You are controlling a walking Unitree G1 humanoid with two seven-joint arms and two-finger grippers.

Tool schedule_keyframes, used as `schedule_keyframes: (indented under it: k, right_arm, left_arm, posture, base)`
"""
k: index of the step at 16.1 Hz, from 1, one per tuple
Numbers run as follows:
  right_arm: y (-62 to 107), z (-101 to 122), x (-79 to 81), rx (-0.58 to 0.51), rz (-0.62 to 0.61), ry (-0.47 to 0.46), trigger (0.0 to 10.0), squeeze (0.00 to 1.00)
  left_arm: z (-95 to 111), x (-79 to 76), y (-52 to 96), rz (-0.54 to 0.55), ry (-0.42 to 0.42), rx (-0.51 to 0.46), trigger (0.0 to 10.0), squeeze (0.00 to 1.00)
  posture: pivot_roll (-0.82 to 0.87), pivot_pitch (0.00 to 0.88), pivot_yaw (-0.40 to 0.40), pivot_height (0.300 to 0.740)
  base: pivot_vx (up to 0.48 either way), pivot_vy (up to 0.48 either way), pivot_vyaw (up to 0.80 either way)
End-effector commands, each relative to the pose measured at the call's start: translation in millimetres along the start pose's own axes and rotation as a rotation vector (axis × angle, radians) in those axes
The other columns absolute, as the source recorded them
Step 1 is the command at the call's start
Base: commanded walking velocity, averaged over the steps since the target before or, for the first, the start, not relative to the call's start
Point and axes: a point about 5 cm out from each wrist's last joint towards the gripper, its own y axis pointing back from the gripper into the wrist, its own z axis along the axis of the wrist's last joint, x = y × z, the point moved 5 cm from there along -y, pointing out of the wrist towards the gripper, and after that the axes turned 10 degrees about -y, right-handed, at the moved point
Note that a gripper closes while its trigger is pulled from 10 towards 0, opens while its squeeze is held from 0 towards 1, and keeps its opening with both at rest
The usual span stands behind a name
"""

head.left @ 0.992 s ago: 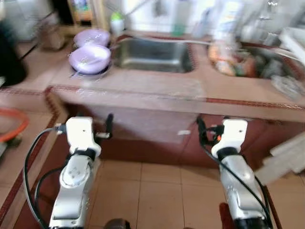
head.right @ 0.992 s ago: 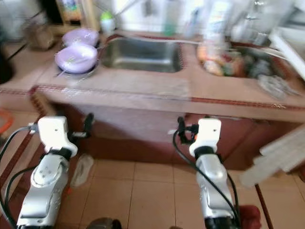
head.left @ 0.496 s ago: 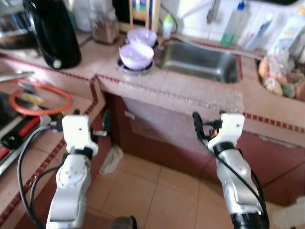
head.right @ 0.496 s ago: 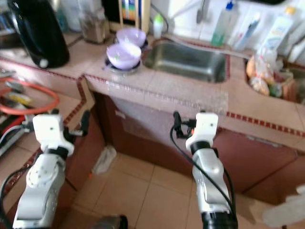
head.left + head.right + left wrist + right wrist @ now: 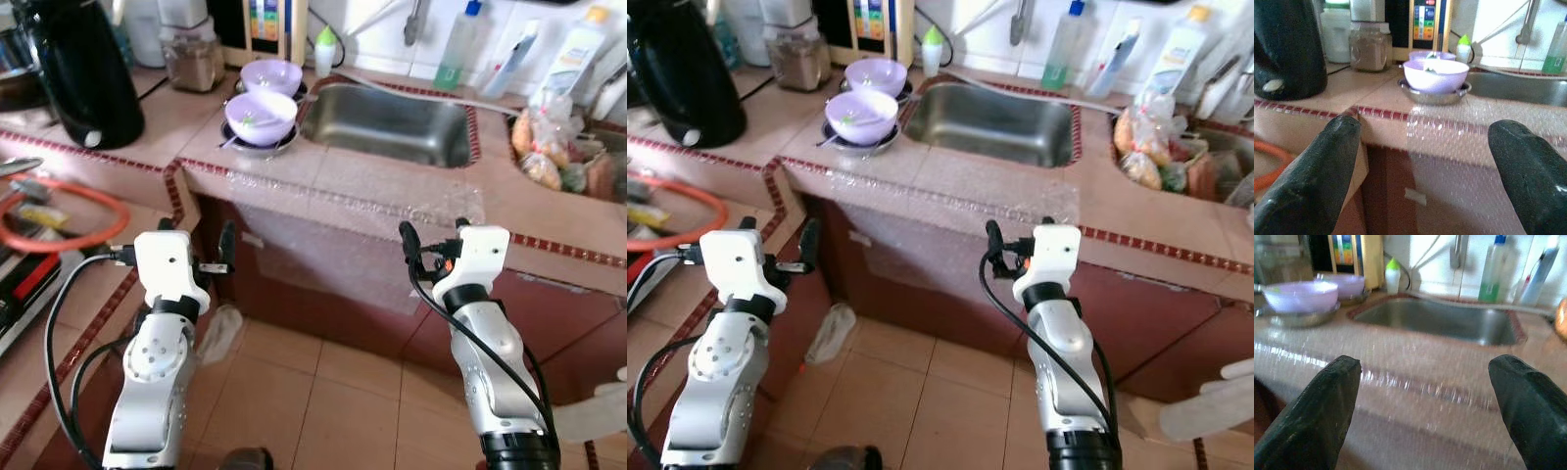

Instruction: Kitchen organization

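Counter edge (image 5: 333,201) fronts both spread, empty fingers; bowls (image 5: 261,115) beside sink (image 5: 392,122).

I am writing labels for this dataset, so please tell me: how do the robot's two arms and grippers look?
Both arms are silver metal tubes with rounded joints. Each ends in a white boxy wrist block carrying the left gripper or the right gripper, both with two long black fingers with rounded tips. Black cables loop along each arm. The right wrist block shows a small orange-red spot.
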Motion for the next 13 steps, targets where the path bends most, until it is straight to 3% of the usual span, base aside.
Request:
schedule_keyframes:
  k: [1, 9, 13]
  right_arm:
    - [-3.2, 10.7, -0.5, -0.028, -0.001, -0.013, 10.0, 0.0]
    - [-2.2, 10.1, 0.0, -0.019, 0.011, 0.012, 10.0, 0.0]
    - [-1.7, 10.8, 1.8, -0.016, 0.026, 0.022, 10.0, 0.0]
  left_arm:
    - [7.5, -2.1, -2.2, -0.003, 0.005, -0.017, 10.0, 0.0]
    - [10.9, -3.8, -2.8, -0.002, 0.013, -0.024, 10.0, 0.0]
    - [12.2, 1.1, -0.4, 0.032, -0.017, -0.023, 10.0, 0.0]
  posture:
    - [0.05, 0.034, -0.032, 0.74]
    - [0.05, 0.031, -0.036, 0.74]
    - [0.05, 0.032, -0.041, 0.74]
  base:
    - [0.36, 0.0, 0.0]
    - [0.404, 0.0, 0.0]
    - [0.0, 0.0, 0.0]
